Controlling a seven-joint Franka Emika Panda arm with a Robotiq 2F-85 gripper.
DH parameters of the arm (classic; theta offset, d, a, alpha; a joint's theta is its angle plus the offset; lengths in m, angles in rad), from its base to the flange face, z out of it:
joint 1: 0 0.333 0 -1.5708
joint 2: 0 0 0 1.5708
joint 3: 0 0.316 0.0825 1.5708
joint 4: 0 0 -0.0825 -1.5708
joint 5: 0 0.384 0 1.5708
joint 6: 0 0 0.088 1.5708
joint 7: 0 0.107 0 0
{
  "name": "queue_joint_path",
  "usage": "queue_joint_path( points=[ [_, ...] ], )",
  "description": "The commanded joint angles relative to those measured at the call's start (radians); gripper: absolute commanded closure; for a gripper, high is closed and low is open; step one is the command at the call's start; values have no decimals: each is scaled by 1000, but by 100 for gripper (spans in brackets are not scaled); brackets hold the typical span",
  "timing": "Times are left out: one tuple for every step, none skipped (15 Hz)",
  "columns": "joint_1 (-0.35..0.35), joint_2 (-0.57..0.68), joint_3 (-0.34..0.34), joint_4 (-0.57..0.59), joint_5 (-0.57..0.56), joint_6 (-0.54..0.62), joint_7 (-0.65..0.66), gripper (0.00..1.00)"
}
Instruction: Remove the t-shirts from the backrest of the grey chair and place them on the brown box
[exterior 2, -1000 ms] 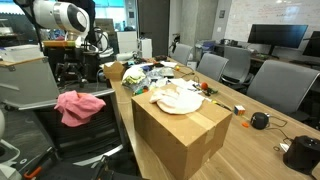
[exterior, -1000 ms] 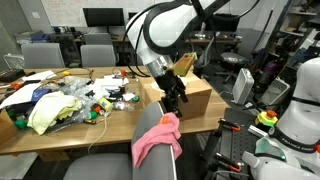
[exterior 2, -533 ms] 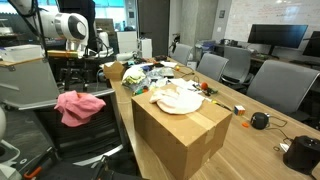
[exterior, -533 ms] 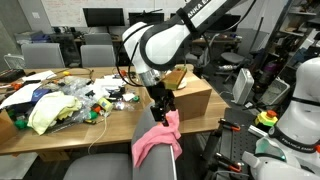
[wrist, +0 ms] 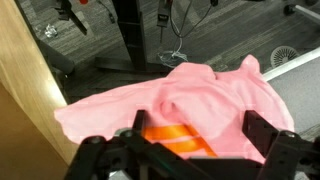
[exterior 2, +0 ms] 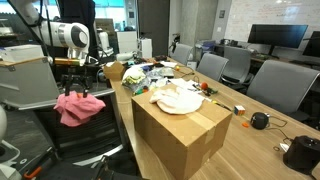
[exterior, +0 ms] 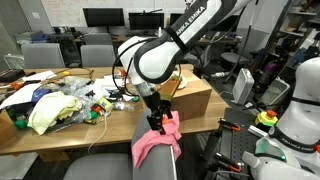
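While the pink t-shirt (wrist: 200, 95) drapes over the backrest (exterior: 130, 135) just below, the hand (wrist: 185, 140) hangs spread wide, straddling fabric to pinch it.

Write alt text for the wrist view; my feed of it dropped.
A pink t-shirt lies bunched directly beneath the open gripper, its fingers either side. An orange patch shows between them; a wooden surface runs down the left.

Dark lettering along the white robot arm (exterior: 193, 14), apparently "FRANKA EMIKA", nothing else legible
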Motion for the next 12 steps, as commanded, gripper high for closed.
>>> queue_joint_path(
  points=[
    [16,48,-3,54,-13,-7,10,0],
    [18,54,-3,59,-12,-8,10,0],
    [19,62,-5,66,-14,-7,12,0],
    [21,66,-5,69,-14,-8,15,0],
    [22,71,-6,74,-16,-8,17,0],
    [23,73,-7,74,-17,-7,19,0],
    [25,77,-7,79,-19,-8,22,25],
    [25,78,-8,79,-20,-10,23,26],
    [26,78,-9,83,-20,-14,25,34],
    [27,78,-9,87,-21,-17,27,41],
    [28,80,-9,92,-22,-18,30,48],
    [30,80,-9,95,-22,-18,33,57]
  ],
)
